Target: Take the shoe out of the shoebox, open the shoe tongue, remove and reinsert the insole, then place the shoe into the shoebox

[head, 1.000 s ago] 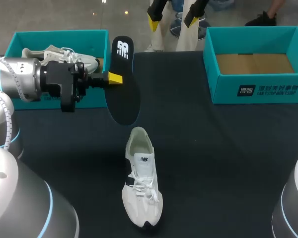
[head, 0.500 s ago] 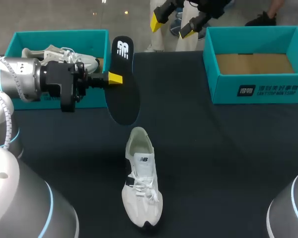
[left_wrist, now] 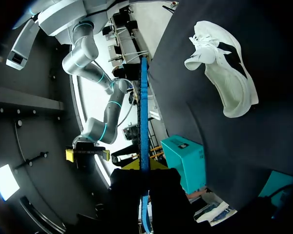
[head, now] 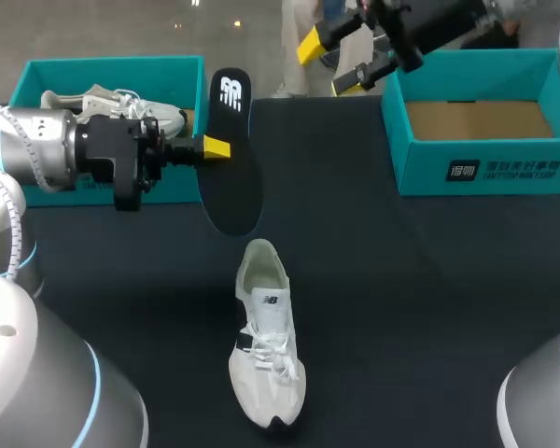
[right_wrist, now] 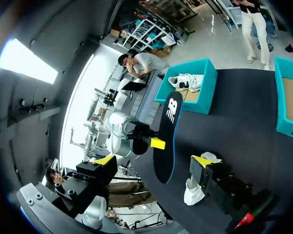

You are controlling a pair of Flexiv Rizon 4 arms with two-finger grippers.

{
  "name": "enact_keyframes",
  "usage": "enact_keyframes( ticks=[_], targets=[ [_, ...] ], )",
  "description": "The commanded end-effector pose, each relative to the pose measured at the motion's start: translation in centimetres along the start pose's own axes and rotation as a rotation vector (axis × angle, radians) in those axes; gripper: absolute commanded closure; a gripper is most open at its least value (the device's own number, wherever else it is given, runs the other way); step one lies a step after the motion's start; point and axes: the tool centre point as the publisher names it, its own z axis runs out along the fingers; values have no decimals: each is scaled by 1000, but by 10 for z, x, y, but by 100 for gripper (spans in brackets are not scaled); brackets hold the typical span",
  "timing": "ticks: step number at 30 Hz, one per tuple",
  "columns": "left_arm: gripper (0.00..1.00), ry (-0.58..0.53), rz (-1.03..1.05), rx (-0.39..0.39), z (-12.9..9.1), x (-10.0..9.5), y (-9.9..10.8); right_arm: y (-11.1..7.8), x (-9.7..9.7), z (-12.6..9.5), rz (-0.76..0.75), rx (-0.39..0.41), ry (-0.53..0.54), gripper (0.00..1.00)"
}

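The left gripper (head: 215, 147) pinches the black insole (head: 231, 154) by its side edge, upright in the air at 12 o'clock of the white shoe (head: 266, 345) on the table (head: 429, 280); the right gripper (head: 329, 63) hangs spread and empty out at 1 o'clock. That insole looks light, thin and bendy, so I'd grip it mid-edge and feed it in toe first

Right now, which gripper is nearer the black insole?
Left. The left gripper is shut on the insole, holding it upright above the table; the right gripper hangs apart, near the empty shoebox's corner.
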Motion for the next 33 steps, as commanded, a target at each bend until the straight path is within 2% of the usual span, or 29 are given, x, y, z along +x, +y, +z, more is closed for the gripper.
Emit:
enact_keyframes(
  ticks=[1, 9, 15, 19, 26, 33],
  targets=[
    [100, -2, 2, -1, 1, 1, 0, 2, -9, 9, -5, 2, 158, 0],
    [100, -2, 2, -1, 1, 1, 0, 1, -25, 27, 11, -11, 202, 0],
    [100, -2, 2, -1, 1, 1, 0, -2, -38, 44, 12, -58, 180, 0],
    [100, -2, 2, -1, 1, 1, 0, -1, -44, 57, 20, -55, 163, 0],
    [100, -2, 2, -1, 1, 1, 0, -1, -50, 81, 14, -76, 139, 0],
    [100, -2, 2, -1, 1, 1, 0, -1, -47, 110, 11, -87, 154, 0]
  ],
)
